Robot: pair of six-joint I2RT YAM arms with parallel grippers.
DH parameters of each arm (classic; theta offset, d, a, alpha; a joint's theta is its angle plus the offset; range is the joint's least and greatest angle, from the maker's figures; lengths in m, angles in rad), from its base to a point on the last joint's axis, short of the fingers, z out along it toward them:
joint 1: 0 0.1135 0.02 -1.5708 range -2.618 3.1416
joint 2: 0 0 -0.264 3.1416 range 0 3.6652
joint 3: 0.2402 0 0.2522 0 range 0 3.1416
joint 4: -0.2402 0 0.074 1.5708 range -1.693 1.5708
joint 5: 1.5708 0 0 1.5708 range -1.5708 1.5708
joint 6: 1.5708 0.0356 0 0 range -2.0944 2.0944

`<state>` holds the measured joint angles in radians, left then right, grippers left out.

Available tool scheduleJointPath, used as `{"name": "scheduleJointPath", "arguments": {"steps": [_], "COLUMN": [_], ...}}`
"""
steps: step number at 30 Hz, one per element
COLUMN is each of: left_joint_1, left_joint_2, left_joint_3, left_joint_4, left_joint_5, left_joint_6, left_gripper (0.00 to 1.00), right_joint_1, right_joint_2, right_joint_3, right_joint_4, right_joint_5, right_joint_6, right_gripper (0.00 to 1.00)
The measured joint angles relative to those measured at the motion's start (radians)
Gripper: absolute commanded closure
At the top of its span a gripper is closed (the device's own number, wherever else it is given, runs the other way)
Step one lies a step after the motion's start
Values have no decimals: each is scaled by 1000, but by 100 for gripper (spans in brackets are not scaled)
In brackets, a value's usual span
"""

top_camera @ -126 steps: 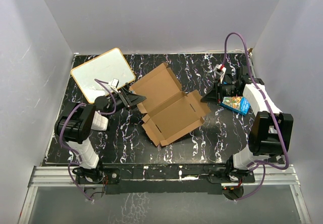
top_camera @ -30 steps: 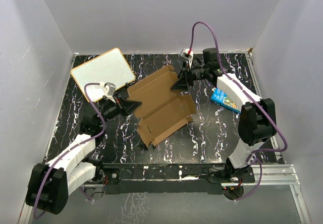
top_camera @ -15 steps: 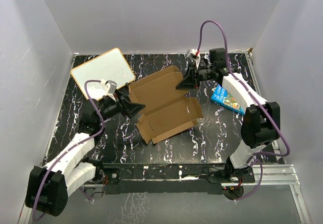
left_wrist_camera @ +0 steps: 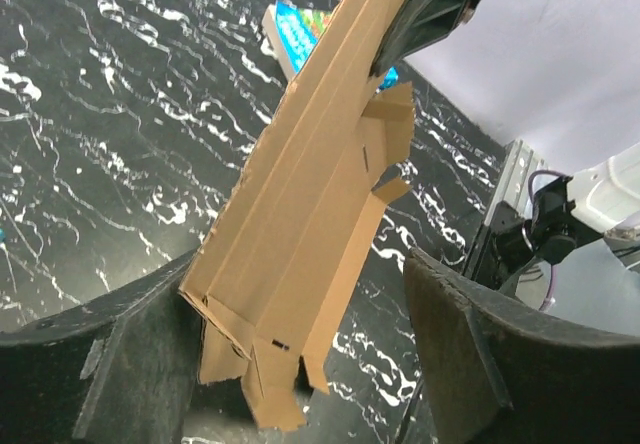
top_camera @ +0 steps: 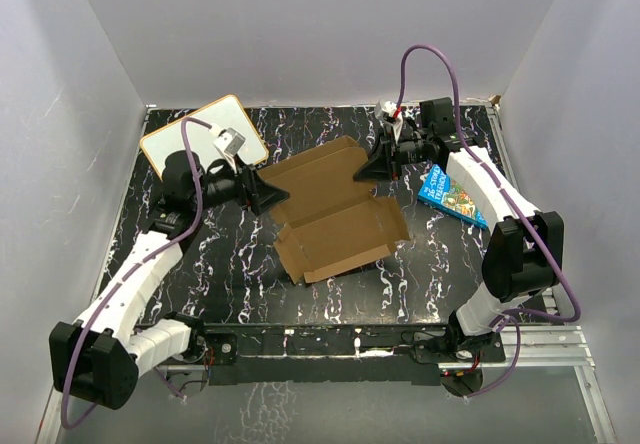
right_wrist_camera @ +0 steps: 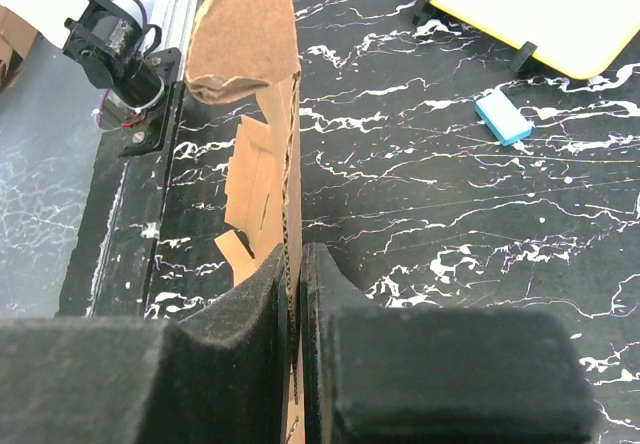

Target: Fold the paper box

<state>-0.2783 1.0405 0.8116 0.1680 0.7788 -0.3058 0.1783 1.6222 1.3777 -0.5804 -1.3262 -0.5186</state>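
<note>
**Paper box at an early stage: blank still open, one edge pinched**

Overhead view. The paper box [top_camera: 338,212] hangs spread above the middle of the table [top_camera: 200,284], between the two arms. It is an unfolded brown blank with its flaps and slots showing. No wall appears to stand square, no tab is seen seated in a slot, and the lid panel is not closed, so nearly all of the folding seems still to be done.

The right gripper [top_camera: 362,170] meets the far right edge of the blank. The left gripper [top_camera: 272,193] sits at its left edge, just in front of the white board [top_camera: 205,136]. A blue printed box [top_camera: 455,194] lies apart to the right.

Left wrist view. This view shows what the overhead one does not. The fingers [left_wrist_camera: 90,364] stand wide apart and released, with the near end of the cardboard lying loose in the gap. The blank's upper edge runs about level from there to the opposite gripper, well above the table.

Right wrist view. The fingers [right_wrist_camera: 225,364] are clenched on the cardboard, whose corrugated edge runs straight between them. This confirms a firm pinch, which is only hinted at from above. A small blue block [right_wrist_camera: 502,117] near the board is also visible here, and I cannot make it out in the overhead view.
</note>
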Motion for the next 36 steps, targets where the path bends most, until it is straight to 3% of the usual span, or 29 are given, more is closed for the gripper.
{"name": "scheduleJointPath", "arguments": {"steps": [7,13,20,23,29,32,36], "left_joint_1": [4,9,12,13,11,11,11], "left_joint_2": [58,107,177,198,175,119,-6], "left_joint_3": [58,98,113,123,123,86,-26], "left_joint_4": [-149,-180,-162,-165,-158,-126,-52], "left_joint_5": [25,75,151,179,172,137,81], "left_joint_6": [76,107,106,114,120,121,105], "left_gripper": [48,59,100,100,100,100,100], "right_joint_1": [0,0,0,-2,-3,-12,-99], "right_joint_2": [0,0,0,0,-6,-39,-153], "right_joint_3": [0,0,0,0,0,-18,-128], "right_joint_4": [-26,-31,-46,-48,-49,-44,-11], "right_joint_5": [5,5,3,10,53,82,95], "right_joint_6": [-23,-31,-32,-32,-27,-29,-19], "right_gripper": [92,92,92,90,22,10,9]}}
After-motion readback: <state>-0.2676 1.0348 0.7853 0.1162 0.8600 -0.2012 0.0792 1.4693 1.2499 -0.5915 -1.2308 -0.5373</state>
